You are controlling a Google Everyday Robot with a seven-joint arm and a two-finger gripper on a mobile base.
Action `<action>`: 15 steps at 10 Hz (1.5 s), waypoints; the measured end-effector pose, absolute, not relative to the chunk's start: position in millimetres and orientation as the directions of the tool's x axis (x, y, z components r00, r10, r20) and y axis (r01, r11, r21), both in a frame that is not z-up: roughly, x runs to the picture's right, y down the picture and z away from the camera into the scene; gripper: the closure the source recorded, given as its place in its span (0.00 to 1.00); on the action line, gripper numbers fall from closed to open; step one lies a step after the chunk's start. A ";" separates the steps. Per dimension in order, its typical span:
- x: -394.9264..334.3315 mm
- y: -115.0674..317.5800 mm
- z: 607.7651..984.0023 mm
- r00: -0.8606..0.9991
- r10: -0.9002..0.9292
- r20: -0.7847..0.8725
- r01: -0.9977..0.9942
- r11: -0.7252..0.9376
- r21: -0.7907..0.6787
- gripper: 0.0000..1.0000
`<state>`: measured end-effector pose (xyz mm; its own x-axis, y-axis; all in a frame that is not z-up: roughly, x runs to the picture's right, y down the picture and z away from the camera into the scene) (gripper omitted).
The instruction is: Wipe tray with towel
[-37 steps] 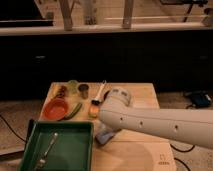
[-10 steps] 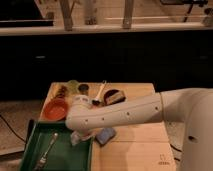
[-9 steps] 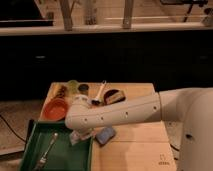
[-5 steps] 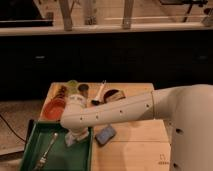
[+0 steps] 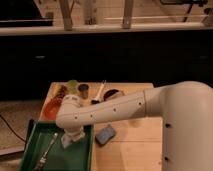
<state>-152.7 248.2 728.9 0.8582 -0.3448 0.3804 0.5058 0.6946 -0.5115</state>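
The dark-green tray (image 5: pixel 82 160) lies at the table's front left corner. My white arm reaches from the right across the table. My gripper (image 5: pixel 70 136) points down over the tray's upper right part. It is shut on the towel (image 5: pixel 66 143), a small pale cloth with a wedge-like outline that hangs above the tray floor under the gripper. A metal fork (image 5: pixel 48 148) lies in the tray just left of the towel.
A blue-grey rectangular pad (image 5: pixel 105 134) lies on the wooden table (image 5: pixel 130 150) right of the tray. Behind the tray are an orange bowl (image 5: pixel 51 107), a small cup (image 5: pixel 83 90), a brush (image 5: pixel 99 92) and a dark bowl (image 5: pixel 113 95), partly hidden by the arm.
The arm has swung left and the gripper has moved from the tray's right edge further into the tray with the towel. The pad on the table has not moved.
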 end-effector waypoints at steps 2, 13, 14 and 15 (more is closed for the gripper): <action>-156.4 251.7 730.4 0.853 -0.345 0.392 0.515 0.684 -0.516 0.98; -168.2 254.8 743.3 0.814 -0.381 0.439 0.577 0.625 -0.526 0.98; -168.9 256.1 744.8 0.809 -0.385 0.445 0.584 0.617 -0.527 0.98; -168.8 256.7 746.4 0.804 -0.389 0.449 0.590 0.610 -0.528 0.98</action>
